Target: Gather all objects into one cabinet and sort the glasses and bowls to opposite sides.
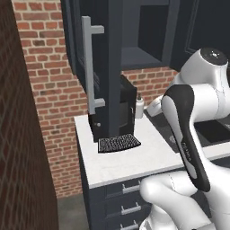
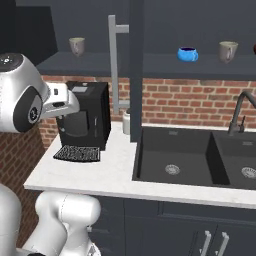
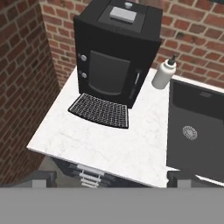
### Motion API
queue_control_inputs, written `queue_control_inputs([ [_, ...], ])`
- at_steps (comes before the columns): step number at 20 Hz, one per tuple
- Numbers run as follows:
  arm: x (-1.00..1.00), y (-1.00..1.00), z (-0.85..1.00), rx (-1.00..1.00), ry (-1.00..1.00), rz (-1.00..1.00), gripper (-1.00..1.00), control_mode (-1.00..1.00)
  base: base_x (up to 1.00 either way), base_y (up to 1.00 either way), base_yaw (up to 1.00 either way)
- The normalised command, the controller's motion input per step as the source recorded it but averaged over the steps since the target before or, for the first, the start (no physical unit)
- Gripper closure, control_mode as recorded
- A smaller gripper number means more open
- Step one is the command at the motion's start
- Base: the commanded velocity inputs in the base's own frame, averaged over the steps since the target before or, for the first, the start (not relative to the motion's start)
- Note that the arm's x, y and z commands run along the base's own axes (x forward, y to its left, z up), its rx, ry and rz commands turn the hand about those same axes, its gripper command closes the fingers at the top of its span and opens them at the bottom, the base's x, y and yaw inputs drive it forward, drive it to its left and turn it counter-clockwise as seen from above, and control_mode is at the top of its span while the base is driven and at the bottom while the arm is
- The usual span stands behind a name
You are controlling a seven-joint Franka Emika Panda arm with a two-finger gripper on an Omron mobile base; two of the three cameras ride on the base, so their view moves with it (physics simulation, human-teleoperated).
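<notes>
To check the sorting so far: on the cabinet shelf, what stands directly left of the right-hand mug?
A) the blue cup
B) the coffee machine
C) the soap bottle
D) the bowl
A: in the right base view the blue cup stands just left of the right-hand mug on the shelf.

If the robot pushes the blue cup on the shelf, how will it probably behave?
The blue cup looks short and round, so it would probably slide rather than tip. Its glossy surface may be slippery for the jaws. It stands around the middle of the shelf's depth, so only a long push forward could drop it.
</notes>
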Motion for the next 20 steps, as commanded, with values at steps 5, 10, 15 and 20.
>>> queue_control_inputs([
  [5, 0.0, 0.0, 0.0, 0.0, 0.0, 0.0, -1.0, 1.0, 0.84, 0.0, -0.03],
  [10, 0.0, 0.0, 0.0, 0.0, 0.0, 0.0, -1.0, 1.0, 1.0, 0.0, -0.03],
  [15, 0.0, 0.0, 0.0, 0.0, 0.0, 0.0, -1.0, 1.0, 0.27, 0.0, -0.03],
  [20, 0.0, 0.0, 0.0, 0.0, 0.0, 0.0, -1.0, 1.0, 0.0, 0.0, 0.0],
])
